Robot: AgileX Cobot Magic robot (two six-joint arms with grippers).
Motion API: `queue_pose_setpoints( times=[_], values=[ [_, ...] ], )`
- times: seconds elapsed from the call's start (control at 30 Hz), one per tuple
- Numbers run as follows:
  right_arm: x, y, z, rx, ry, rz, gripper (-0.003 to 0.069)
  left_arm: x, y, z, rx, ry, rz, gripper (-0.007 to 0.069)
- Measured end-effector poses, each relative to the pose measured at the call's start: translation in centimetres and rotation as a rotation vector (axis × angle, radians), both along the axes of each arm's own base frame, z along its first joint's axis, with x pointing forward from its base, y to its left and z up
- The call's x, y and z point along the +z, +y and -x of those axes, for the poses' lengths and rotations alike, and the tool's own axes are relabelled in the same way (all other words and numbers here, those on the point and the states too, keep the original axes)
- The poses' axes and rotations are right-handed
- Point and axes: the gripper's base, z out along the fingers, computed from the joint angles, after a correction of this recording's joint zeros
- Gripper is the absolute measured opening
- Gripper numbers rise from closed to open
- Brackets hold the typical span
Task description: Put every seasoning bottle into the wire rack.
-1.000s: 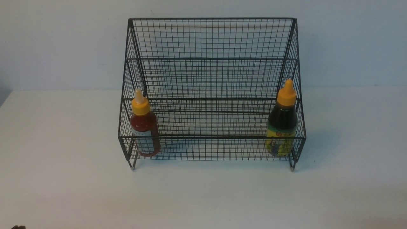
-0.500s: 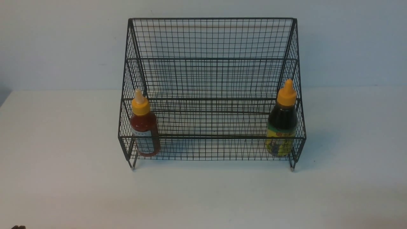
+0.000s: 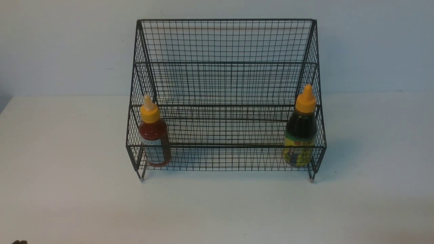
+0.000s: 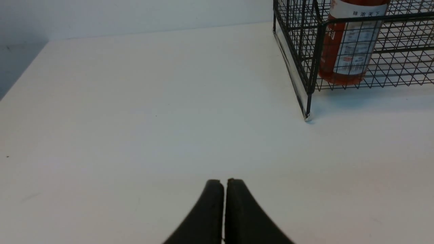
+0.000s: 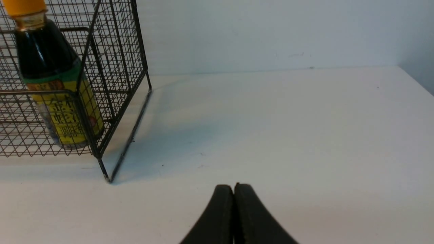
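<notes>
Nothing has shifted over the last second. The red sauce squeeze bottle (image 3: 154,139) and the dark sauce squeeze bottle (image 3: 300,135) stand upright at opposite ends of the black wire-mesh rack's (image 3: 223,84) lower tier, toward the bench's (image 3: 67,186) far edge. The left gripper (image 4: 223,181) and right gripper (image 5: 234,186) hover apart from it, jaws pressed together, empty. The job looks finished.

A large black wire-mesh rack (image 3: 225,95) stands on the white tabletop (image 3: 67,169). In its lower tier, a red-sauce squeeze bottle (image 3: 153,134) stands upright at the left end and a dark-sauce squeeze bottle (image 3: 301,130) at the right.
</notes>
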Motion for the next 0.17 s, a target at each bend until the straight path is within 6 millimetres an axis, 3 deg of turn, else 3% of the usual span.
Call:
queue_pose_setpoints(
  times=[0.17],
  values=[
    [0.00, 0.00, 0.00, 0.000, 0.000, 0.000, -0.0015, 0.00, 0.00, 0.00, 0.000, 0.000, 0.000, -0.0005]
  ],
)
